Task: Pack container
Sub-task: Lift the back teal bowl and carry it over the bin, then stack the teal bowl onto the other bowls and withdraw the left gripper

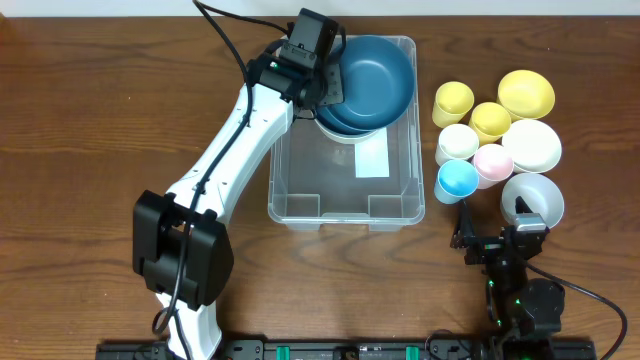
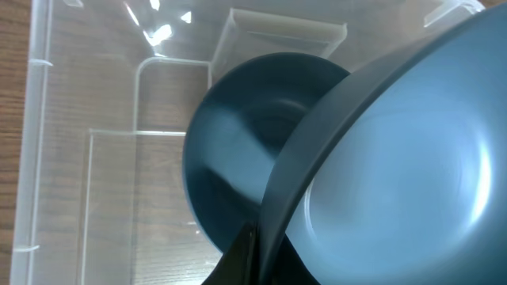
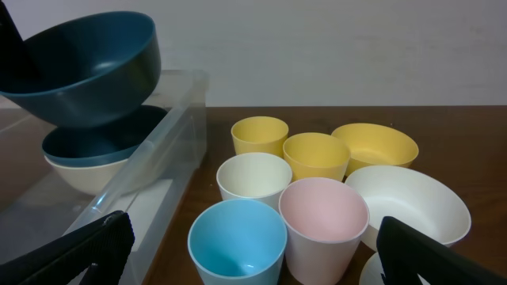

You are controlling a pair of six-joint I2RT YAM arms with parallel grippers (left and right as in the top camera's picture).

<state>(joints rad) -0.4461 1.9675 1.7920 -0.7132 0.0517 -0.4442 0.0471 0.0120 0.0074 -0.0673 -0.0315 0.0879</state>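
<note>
**Item 1. My left gripper [image 1: 325, 88].** Fingers pressed together on the rim of a dark blue bowl [image 1: 378, 70], pinching one edge. The bowl hangs slightly tilted, mouth up. A rim grip should let it go down without my fingers entering the stack.

**Item 2. Container [image 1: 320, 175].** Clear ribbed bin at table centre, with a white label [image 1: 373, 158] on its floor. The held bowl hangs over its far end, not yet resting.

**Item 3. Stack at that far end.** A second blue bowl [image 2: 238, 158] is nested in a cream-white bowl [image 3: 75, 176]. I judge the held bowl is lined up to nest there, sparing floor for the rest.

**Item 4. My right gripper [image 1: 495, 235].** Fingers spread wide, holding nothing, parked just short of the cups.

**Item 5. Unpacked, clustered right of the container, on my right arm's side.**
- light blue cup [image 1: 458, 180]
- pink cup [image 1: 492, 160]
- white cup [image 1: 458, 143]
- yellow cup [image 1: 453, 100]
- second yellow cup [image 1: 490, 120]
- yellow bowl [image 1: 526, 92]
- large white bowl [image 1: 531, 145]
- large pale bowl [image 1: 532, 198]

**Item 6. Surface and room.** Dark wooden table [image 1: 100, 100], grain visible. Plain pale wall [image 3: 356, 47] behind.
</note>
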